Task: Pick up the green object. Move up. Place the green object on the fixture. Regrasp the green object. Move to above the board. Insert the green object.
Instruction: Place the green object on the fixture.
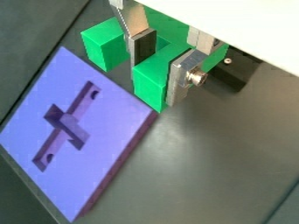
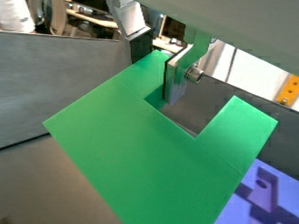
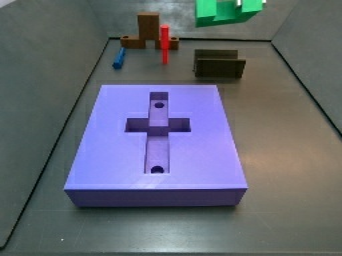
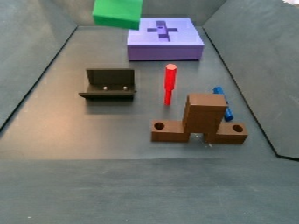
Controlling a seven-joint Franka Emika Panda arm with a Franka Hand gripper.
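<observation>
The green object (image 1: 149,83), a bright U-shaped block, hangs high in the air, cut by the upper edge in both side views (image 3: 227,10) (image 4: 117,10). My gripper (image 1: 163,66) is shut on one of its prongs: a dark-padded finger (image 1: 142,45) sits inside the notch and a silver finger (image 1: 181,79) presses the prong's outer face. The same hold fills a wrist view (image 2: 158,74). The dark fixture (image 3: 218,63) (image 4: 108,85) stands on the floor with nothing in it. The purple board (image 3: 158,140) (image 1: 70,140) lies flat, and nothing sits in its cross recess (image 3: 156,125).
A thin red post (image 4: 170,83) stands upright beside a brown upright block (image 4: 205,118) on its base. A small blue piece (image 3: 118,58) lies near them. Grey walls (image 3: 54,90) enclose the floor on each side.
</observation>
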